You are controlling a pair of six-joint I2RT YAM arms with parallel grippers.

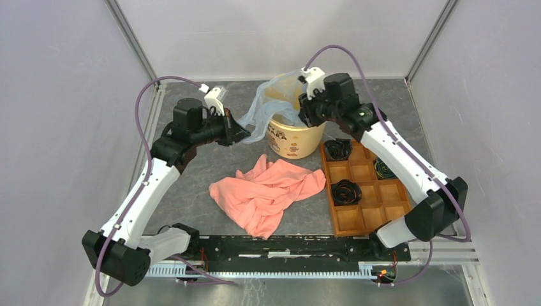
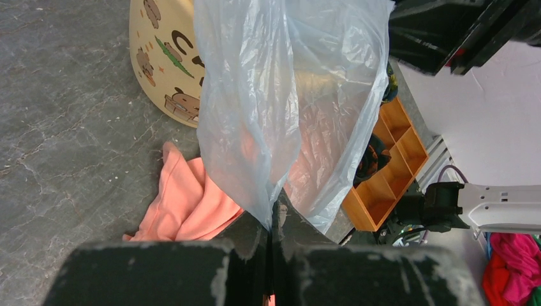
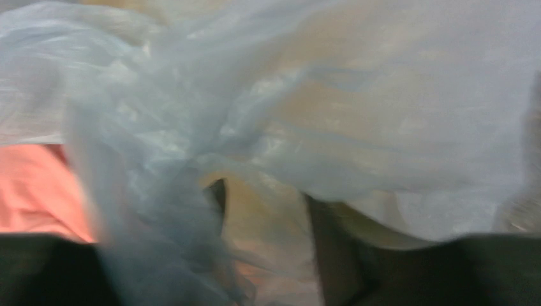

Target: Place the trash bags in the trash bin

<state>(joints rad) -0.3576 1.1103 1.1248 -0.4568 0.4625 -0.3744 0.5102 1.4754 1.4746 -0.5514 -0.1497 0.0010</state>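
The yellow-tan trash bin (image 1: 298, 141) with cartoon pictures stands at the back middle of the table. A translucent bluish trash bag (image 1: 263, 107) hangs over its rim and spills to the left. My left gripper (image 1: 240, 132) is left of the bin, shut on the bag's edge; in the left wrist view the jaws (image 2: 274, 213) pinch the film (image 2: 287, 95) beside the bin (image 2: 159, 64). My right gripper (image 1: 303, 115) reaches into the bin's mouth. In the right wrist view, blurred bag film (image 3: 319, 95) fills the frame and the fingers (image 3: 271, 217) stand apart with film lying across them.
A crumpled pink cloth (image 1: 268, 191) lies in front of the bin, also in the left wrist view (image 2: 185, 204). A brown compartmented wooden tray (image 1: 357, 220) sits right of it, holding black coiled items (image 1: 346, 191). Walls with metal frame posts enclose the table.
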